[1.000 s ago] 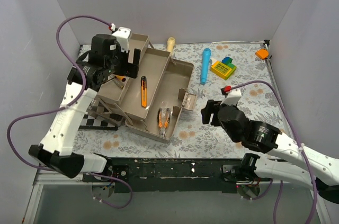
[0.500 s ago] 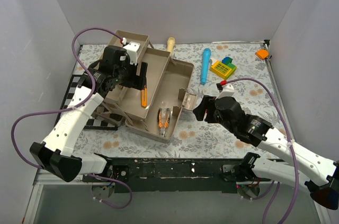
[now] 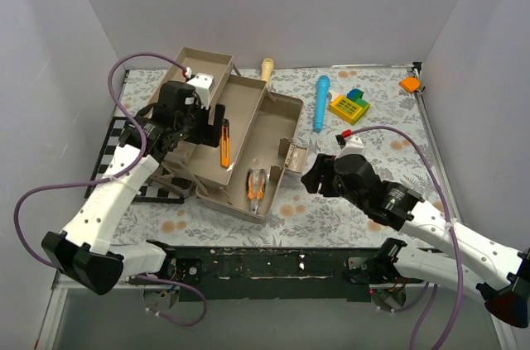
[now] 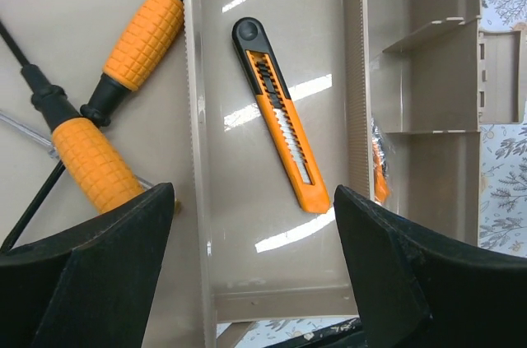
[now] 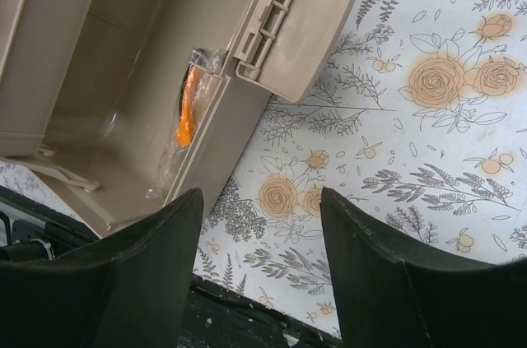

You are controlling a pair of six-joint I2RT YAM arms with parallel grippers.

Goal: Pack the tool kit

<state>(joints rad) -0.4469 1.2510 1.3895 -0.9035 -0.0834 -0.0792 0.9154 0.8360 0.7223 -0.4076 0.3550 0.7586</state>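
The left end effector hangs empty, its fingers spread wide, over the tan fold-out tray holding an orange snap-blade utility knife. Two orange-and-black-handled screwdrivers lie in the next compartment. The right end effector, also spread and empty, hovers just beside the latch flap. The open tan plastic toolbox sits toward the counter's rear left corner. Folding the trays in looks next: push the tray level and slowly so the knife doesn't slide, bracing the latch side.
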